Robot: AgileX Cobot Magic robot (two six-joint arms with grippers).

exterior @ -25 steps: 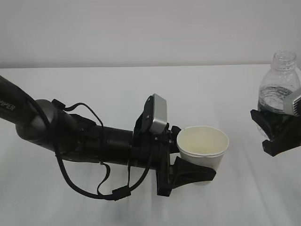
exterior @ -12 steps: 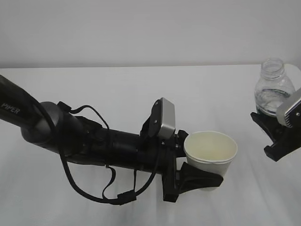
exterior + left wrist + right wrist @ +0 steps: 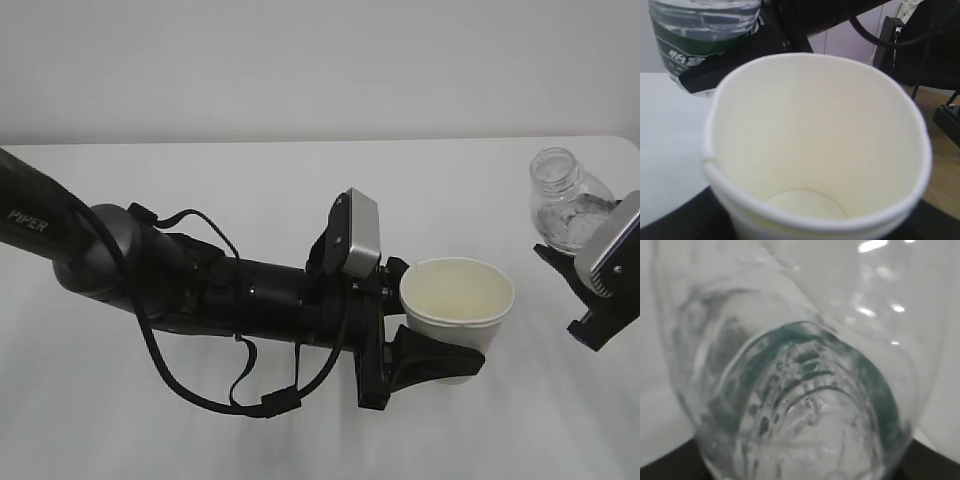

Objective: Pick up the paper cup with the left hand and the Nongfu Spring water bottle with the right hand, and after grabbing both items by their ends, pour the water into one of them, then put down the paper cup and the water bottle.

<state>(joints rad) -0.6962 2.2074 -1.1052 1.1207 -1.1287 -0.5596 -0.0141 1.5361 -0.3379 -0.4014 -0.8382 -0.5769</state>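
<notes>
The white paper cup (image 3: pixel 457 303) is held upright above the table, and my left gripper (image 3: pixel 436 326) is shut on its lower body. In the left wrist view the cup (image 3: pixel 815 150) fills the frame, and its pale bottom shows no liquid. To the right, the capless Nongfu Spring water bottle (image 3: pixel 562 205) leans with its mouth toward the cup but stays apart from it. My right gripper (image 3: pixel 585 290) is shut on the bottle's lower end. The bottle's dark green label (image 3: pixel 687 47) shows at upper left. The right wrist view looks along the ribbed bottle (image 3: pixel 805 390), with a little clear water inside.
A white table (image 3: pixel 250 180) runs back to a pale wall. Loose cables (image 3: pixel 200 392) hang under the left arm marked PIPER (image 3: pixel 60 240). Dark furniture (image 3: pixel 935 45) stands beyond the table in the left wrist view.
The left arm has carried the cup a little to the right. The right gripper has tipped the bottle from upright so its mouth leans left, toward the cup.
</notes>
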